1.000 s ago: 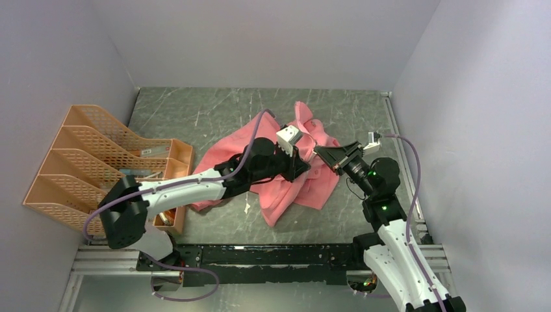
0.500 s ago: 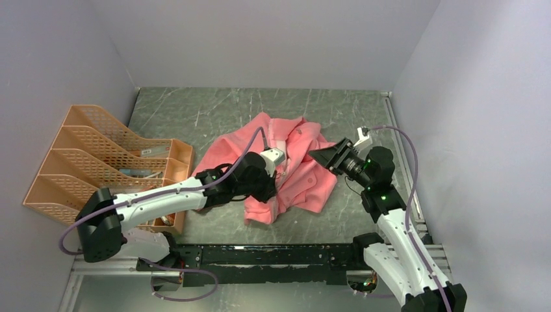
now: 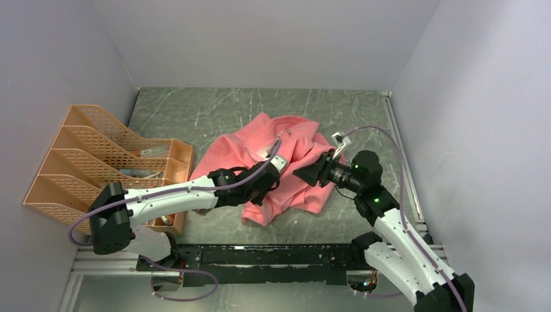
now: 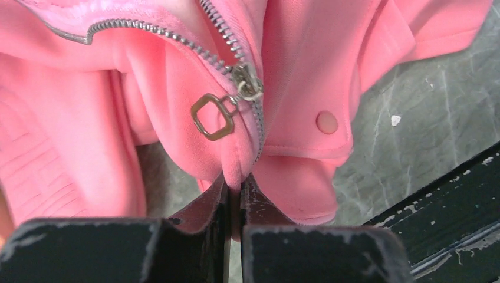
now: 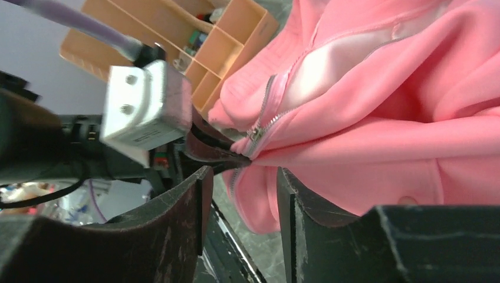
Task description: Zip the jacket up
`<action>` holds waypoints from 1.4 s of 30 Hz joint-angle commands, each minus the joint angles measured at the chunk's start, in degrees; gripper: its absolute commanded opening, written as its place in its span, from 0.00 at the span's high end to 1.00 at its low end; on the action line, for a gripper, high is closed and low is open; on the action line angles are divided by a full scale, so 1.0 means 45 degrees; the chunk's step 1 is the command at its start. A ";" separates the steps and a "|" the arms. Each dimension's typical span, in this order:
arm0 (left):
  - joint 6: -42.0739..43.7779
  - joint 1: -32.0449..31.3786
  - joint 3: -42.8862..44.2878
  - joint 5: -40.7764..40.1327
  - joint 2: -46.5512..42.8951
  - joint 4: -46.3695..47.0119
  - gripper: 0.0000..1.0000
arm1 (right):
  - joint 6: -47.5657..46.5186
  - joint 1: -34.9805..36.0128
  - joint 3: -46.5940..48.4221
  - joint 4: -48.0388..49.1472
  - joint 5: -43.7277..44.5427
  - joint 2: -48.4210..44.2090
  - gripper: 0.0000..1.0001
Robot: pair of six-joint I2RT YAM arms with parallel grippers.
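Left tool [image 4: 234, 187], jacket [image 3: 295, 140], scuffed grey tabletop [image 3: 214, 110], pale walls [image 3: 260, 39]

Soft matt fleece jacket [image 4: 306, 71], metal zipper [image 4: 246, 84]

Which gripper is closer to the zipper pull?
Left. The left gripper pinches the jacket just below the zipper pull; the right gripper is open, farther off.
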 commanded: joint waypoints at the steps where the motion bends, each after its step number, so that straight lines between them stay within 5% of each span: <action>1: 0.0305 -0.0761 0.1409 -0.3250 0.0250 -0.3083 0.92 | -0.1203 0.1772 0.0083 0.0413 0.2468 0.0513 0.52; 4: 0.0000 -0.1044 0.2151 -0.4759 0.0550 -0.4768 0.92 | -0.1117 0.2017 0.0084 0.0530 0.4285 0.1080 0.48; 16: -0.1530 -0.2517 0.3263 -0.6455 -0.0816 -0.8324 0.92 | -0.0929 0.1990 0.1141 0.2374 0.5888 0.3306 0.35; 28: -0.1736 -0.3018 0.2289 -0.5821 -0.0951 -0.6815 0.92 | -0.0611 0.1998 0.3649 0.3589 0.6661 0.7688 0.20; 42: -0.1935 -0.2979 0.1499 -0.4511 -0.1133 -0.3818 0.92 | -0.0303 0.2000 0.5133 0.1480 0.8838 1.1299 0.23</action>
